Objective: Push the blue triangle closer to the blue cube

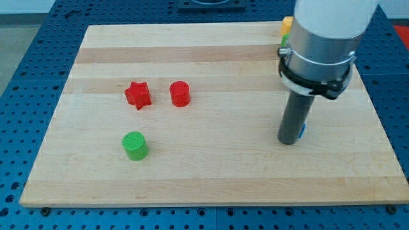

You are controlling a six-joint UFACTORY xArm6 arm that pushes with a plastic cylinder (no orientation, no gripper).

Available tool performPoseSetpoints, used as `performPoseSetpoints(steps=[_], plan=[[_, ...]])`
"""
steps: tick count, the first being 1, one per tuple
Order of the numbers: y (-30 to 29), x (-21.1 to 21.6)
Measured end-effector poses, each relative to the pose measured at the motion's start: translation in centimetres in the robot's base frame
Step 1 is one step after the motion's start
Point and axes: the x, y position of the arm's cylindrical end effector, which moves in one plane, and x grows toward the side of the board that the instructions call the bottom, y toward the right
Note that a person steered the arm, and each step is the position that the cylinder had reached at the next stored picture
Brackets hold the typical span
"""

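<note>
My tip (pixel 289 141) rests on the wooden board (pixel 211 160) at the view's right. A small sliver of a blue block (pixel 302 131) shows just right of the rod's lower end, touching or nearly touching it; its shape cannot be made out. The rod and the arm's grey body (pixel 319 45) hide most of it. No second blue block shows; it may be hidden behind the arm.
A red star (pixel 138 94) and a red cylinder (pixel 180 93) sit at the view's left centre. A green cylinder (pixel 135 145) lies below them. A yellow block (pixel 286 25) and a green block (pixel 284 41) peek out at the top right beside the arm.
</note>
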Motion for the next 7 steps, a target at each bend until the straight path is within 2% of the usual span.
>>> performPoseSetpoints(steps=[3,7], plan=[[2.6,-0.6],[2.5,-3.6]])
